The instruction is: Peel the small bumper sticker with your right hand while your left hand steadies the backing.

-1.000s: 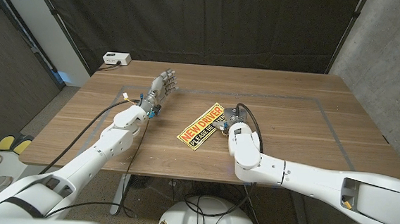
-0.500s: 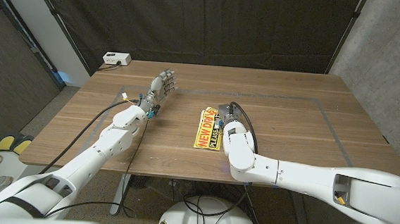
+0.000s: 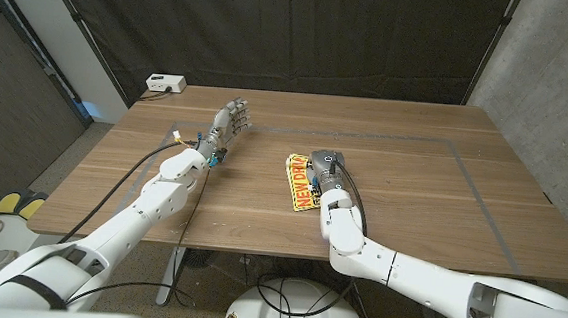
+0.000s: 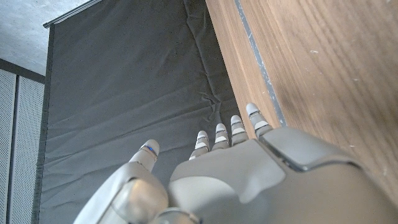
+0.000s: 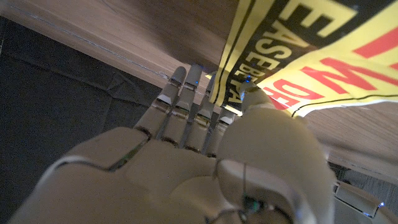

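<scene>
Sticker: we find the yellow and black bumper sticker (image 3: 301,182) near the table's middle, its long axis running roughly 12 to 6 o'clock in the head view, red and black lettering up.
Right hand: we see the right hand (image 3: 325,166) at the sticker's 2 o'clock corner; in the right wrist view its fingers (image 5: 186,102) and thumb close over the sticker's edge (image 5: 283,59), so it grips the sticker.
Sticker edge: the gripped part curls up off the wood in the right wrist view; we cannot tell whether sticker and backing have parted.
Left hand: the left hand (image 3: 228,122) stands at about 10 o'clock from the sticker, well apart from it, fingers (image 4: 219,134) straight and slightly spread, holding nothing.
Table: the wooden table (image 3: 413,178) has a taped outline; bare wood lies from 1 to 5 o'clock of the sticker.
Far edge: a white box (image 3: 164,83) sits on the table's 11 o'clock corner.
</scene>
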`<state>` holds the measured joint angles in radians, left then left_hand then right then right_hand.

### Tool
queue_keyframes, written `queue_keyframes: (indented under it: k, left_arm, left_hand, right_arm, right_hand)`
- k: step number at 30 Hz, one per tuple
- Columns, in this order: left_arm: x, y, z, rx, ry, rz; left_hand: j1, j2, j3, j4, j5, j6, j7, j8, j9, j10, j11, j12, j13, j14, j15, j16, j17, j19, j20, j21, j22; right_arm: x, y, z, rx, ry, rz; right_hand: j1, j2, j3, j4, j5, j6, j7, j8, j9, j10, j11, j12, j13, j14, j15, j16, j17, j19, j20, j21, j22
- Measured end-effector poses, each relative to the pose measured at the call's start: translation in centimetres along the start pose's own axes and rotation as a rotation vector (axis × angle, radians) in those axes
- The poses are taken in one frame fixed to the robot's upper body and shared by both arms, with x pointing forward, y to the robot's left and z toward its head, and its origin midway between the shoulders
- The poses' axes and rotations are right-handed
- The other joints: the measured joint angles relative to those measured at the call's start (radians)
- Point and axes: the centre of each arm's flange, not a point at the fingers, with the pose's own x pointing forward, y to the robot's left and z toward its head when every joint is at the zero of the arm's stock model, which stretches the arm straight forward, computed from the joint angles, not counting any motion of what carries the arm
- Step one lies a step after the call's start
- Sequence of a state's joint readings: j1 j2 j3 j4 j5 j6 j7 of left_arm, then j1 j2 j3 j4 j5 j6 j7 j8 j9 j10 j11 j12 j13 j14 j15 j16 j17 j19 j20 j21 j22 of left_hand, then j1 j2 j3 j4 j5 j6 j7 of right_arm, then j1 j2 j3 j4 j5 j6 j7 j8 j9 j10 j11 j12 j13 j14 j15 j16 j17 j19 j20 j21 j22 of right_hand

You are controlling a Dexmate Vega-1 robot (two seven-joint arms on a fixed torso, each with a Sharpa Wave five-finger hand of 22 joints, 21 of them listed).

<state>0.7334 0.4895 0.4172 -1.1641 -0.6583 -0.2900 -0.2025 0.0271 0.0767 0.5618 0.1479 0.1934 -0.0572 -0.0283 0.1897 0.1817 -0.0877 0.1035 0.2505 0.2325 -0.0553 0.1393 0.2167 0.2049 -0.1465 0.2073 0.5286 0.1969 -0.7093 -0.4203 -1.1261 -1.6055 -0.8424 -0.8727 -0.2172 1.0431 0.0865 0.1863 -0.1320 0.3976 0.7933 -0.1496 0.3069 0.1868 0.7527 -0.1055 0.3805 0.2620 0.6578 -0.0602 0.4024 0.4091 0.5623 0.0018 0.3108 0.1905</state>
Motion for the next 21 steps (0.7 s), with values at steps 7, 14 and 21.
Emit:
queue_keyframes:
  k: [7, 14, 21]
  left_arm:
    - [0.4, -0.3, 0.0, 0.017, 0.019, -0.058]
    - [0.9, -0.3, 0.2, 0.034, 0.034, -0.108]
    - [1.2, -0.5, 0.3, 0.045, 0.045, -0.143]
  left_hand:
    - [0.049, -0.009, 0.008, -0.069, -0.005, 0.025, 0.000, 0.012, 0.000, 0.024, 0.002, 0.005, -0.005, 0.006, -0.006, 0.000, -0.010, 0.000, 0.000, -0.008, -0.002]
    - [0.062, -0.015, 0.012, -0.086, -0.005, 0.025, 0.000, 0.012, 0.000, 0.027, -0.002, 0.005, -0.005, 0.009, -0.002, 0.000, -0.010, 0.000, 0.000, -0.008, -0.002]
    - [0.074, -0.018, 0.015, -0.102, -0.009, 0.025, 0.000, 0.012, 0.000, 0.027, -0.002, 0.005, -0.005, 0.009, -0.002, -0.008, -0.014, 0.000, 0.000, -0.016, -0.002]
  right_arm:
    - [0.0, 0.8, -0.4, 0.099, 0.014, -0.094]
    - [-0.3, -0.9, -0.1, 0.200, -0.009, -0.337]
    - [-1.2, -2.8, -0.6, 0.249, 0.011, -0.564]
  right_hand:
    - [-0.009, -0.002, 0.003, 0.003, -0.008, 0.026, -0.001, -0.008, -0.001, 0.025, -0.004, -0.003, -0.007, 0.020, -0.004, -0.014, -0.008, 0.015, 0.000, 0.006, 0.000]
    - [-0.009, -0.002, 0.010, -0.004, -0.016, 0.077, -0.009, 0.001, -0.001, 0.054, -0.015, -0.003, -0.011, 0.036, -0.009, -0.022, -0.008, 0.025, 0.000, 0.009, 0.000]
    - [-0.009, -0.002, 0.010, -0.004, -0.020, 0.077, -0.009, 0.001, -0.006, 0.054, -0.015, -0.003, -0.016, 0.036, -0.009, -0.028, -0.008, 0.025, 0.000, 0.009, 0.000]
